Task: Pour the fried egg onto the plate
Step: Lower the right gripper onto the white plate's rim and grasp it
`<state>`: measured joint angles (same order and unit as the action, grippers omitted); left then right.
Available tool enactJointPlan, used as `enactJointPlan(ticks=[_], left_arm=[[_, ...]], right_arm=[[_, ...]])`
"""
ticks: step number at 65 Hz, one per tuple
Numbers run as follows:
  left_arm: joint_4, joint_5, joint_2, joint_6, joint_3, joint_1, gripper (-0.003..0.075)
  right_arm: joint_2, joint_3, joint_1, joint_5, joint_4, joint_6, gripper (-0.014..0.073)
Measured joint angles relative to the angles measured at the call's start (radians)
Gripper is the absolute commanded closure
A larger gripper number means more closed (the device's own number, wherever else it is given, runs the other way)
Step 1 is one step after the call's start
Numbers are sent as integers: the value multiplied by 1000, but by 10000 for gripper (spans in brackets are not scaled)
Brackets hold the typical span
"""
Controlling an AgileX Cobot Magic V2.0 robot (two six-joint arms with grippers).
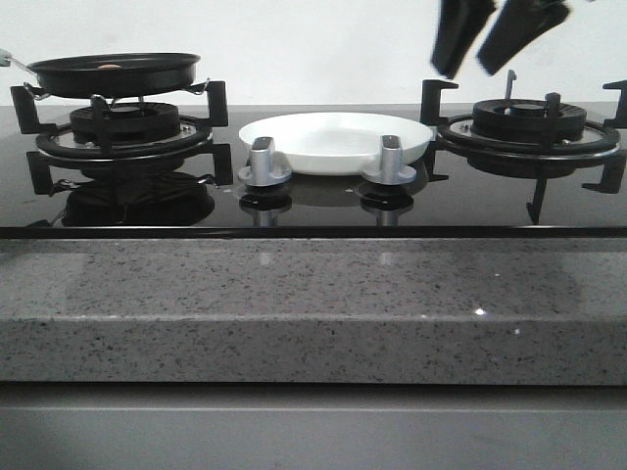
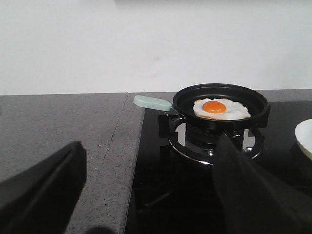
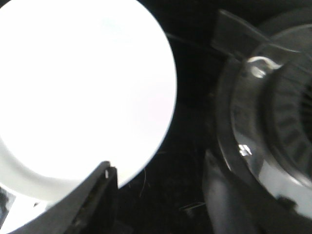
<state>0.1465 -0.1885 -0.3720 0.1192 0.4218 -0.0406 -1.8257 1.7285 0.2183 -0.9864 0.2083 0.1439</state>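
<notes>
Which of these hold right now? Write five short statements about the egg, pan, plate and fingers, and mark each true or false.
1. The fried egg lies in the black pan. True.
2. The pan sits on the stove's right burner. False: it sits on the left burner.
3. The plate is bare and sits between the two burners. True.
4. The left gripper is shut on the pan's pale green handle. False: its fingers are spread and away from the handle.
5. The right gripper hangs above the right burner, holding nothing. True.

plate [image 2: 304, 138] cut by frame edge
</notes>
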Motion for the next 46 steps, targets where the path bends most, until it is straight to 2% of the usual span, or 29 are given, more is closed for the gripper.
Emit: enactJointPlan(ticks=[22,33,40,46], left_arm=[[0,0,0,0,0,0,183],[0,0,0,0,0,0,183],[0,0,0,0,0,0,183],[0,0,0,0,0,0,183]], right_arm=[[-301,342,0,-214,13,21,181],[-385,435,0,-244,17,21,186],[-397,454,0,-246,23,21,273],[-397,456,0,-252,28,21,398]])
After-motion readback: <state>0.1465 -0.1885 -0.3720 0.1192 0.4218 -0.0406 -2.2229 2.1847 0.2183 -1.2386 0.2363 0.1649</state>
